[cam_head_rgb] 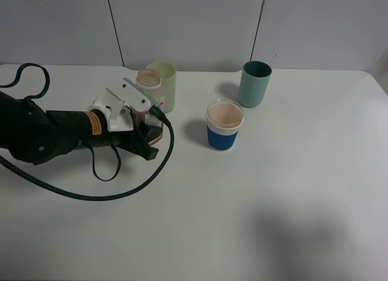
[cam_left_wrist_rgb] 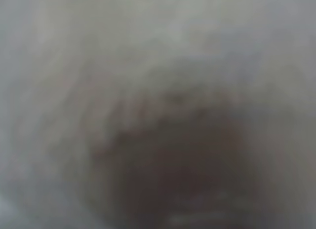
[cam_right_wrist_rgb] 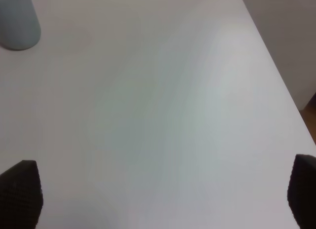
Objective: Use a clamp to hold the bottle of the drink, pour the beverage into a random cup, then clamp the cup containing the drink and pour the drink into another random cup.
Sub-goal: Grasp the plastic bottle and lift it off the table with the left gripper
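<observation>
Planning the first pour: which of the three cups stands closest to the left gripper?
The pale yellow-green tumbler, just behind the bottle in the left gripper; the blue-sleeved cup and teal cup stand farther right.

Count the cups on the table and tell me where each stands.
3. The pale yellow-green tumbler stands back left, just behind the bottle; the blue-sleeved cup near the middle; the teal cup behind it, to the right. None seems hidden.

One camera looks down from high over the table (cam_head_rgb: 273,220). The left wrist view sits too close, all blur. The right wrist view looks down from nearer and shares the teal cup (cam_right_wrist_rgb: 17,21).
</observation>
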You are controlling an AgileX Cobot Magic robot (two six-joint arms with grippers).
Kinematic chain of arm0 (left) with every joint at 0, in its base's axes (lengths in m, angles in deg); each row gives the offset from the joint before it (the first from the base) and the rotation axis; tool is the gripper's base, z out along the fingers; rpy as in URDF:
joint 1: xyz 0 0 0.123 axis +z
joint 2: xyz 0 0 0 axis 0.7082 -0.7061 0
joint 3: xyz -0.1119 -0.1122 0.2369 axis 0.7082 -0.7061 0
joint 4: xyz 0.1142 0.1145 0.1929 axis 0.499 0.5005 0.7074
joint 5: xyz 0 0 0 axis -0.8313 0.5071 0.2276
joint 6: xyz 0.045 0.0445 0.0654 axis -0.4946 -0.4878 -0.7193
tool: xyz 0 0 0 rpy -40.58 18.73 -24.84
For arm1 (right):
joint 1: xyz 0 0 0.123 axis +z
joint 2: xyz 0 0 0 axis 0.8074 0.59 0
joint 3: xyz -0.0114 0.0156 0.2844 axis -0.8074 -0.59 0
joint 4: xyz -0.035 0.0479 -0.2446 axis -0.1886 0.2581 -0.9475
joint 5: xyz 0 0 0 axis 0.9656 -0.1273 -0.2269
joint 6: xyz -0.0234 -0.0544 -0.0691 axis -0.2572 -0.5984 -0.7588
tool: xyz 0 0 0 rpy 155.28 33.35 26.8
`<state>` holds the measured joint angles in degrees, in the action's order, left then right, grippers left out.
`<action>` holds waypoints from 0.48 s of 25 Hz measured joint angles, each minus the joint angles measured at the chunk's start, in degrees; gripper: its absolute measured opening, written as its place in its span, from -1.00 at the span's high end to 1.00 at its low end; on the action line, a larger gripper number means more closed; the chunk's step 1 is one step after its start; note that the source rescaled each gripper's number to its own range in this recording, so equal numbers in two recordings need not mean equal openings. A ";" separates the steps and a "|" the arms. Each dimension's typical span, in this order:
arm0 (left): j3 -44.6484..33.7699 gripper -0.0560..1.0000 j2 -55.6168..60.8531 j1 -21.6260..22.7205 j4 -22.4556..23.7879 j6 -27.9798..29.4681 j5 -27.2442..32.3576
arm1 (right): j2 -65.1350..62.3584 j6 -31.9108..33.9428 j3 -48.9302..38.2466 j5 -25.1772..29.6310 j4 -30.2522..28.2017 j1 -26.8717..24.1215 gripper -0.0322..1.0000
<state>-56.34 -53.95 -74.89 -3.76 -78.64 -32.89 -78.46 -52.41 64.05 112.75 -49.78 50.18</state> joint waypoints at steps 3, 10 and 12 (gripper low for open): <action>0.00 0.89 0.00 0.00 0.00 0.00 0.00 | 0.00 0.00 0.00 0.00 0.00 0.00 -0.99; 0.19 0.89 0.00 0.00 0.44 -0.59 0.05 | 0.00 0.00 0.00 0.00 0.00 0.00 -0.99; 0.65 0.89 0.00 0.00 0.66 -0.84 0.29 | 0.00 0.00 0.00 0.00 0.00 0.00 -0.99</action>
<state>-55.70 -53.95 -74.89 -3.11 -79.48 -32.60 -78.46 -52.41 64.05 112.75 -49.78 50.18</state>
